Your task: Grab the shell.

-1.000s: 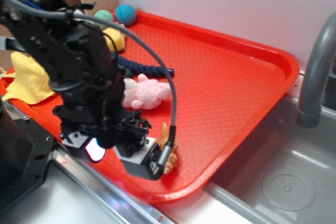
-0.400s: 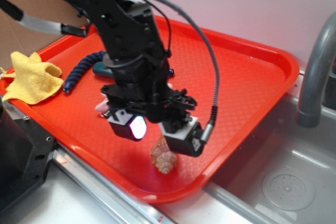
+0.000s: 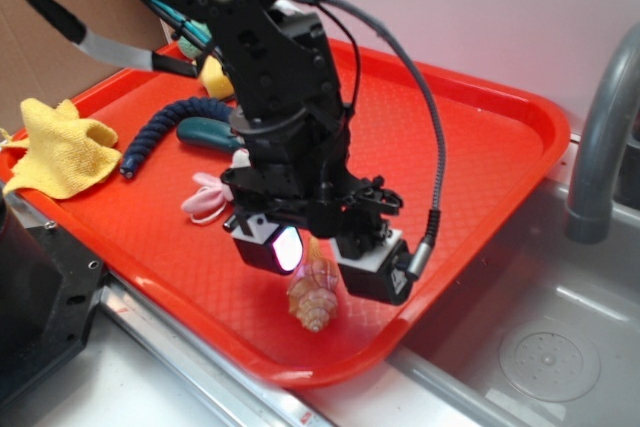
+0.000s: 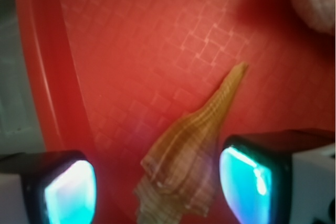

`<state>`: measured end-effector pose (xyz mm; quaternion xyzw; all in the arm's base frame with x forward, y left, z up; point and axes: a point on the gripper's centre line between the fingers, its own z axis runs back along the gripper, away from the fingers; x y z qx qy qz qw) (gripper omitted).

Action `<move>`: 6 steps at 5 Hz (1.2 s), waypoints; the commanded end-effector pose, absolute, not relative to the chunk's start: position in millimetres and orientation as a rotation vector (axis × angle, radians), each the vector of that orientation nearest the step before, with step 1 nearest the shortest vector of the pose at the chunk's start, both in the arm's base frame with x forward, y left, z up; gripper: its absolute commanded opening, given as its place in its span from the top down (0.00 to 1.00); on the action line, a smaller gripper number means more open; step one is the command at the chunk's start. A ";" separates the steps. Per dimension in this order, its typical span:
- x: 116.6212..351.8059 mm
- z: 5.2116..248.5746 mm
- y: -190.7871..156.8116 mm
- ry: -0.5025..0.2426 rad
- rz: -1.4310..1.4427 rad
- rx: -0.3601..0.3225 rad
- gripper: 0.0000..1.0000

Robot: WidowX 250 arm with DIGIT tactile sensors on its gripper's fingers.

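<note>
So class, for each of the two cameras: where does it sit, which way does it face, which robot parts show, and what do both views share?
Exterior: off the robot, above the tray's near corner, looking down at the arm and gripper.
Wrist: on the arm, looking down at the tray floor past both fingers.
Shared: the shell lying between the open fingers, and the pink plush.

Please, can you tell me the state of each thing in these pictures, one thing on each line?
gripper: open, fingers either side of the shell.
shell: lying on the tray, not gripped.
tray: flat, beside the sink.
yellow cloth: crumpled at the tray's edge.
pink plush: partly hidden behind the arm.
</note>
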<state>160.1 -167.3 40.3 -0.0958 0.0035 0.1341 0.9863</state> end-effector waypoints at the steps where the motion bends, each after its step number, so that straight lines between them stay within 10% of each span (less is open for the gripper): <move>1: 139.5 21.1 -153.2 0.058 0.288 -0.201 0.00; 2: 157.2 15.0 -155.0 0.087 0.245 -0.181 0.00; 3: 182.5 12.6 -166.2 0.103 0.226 -0.156 1.00; 4: 149.8 8.3 -165.3 0.101 0.193 -0.152 1.00; 6: 126.2 80.8 -160.0 0.024 0.041 -0.153 1.00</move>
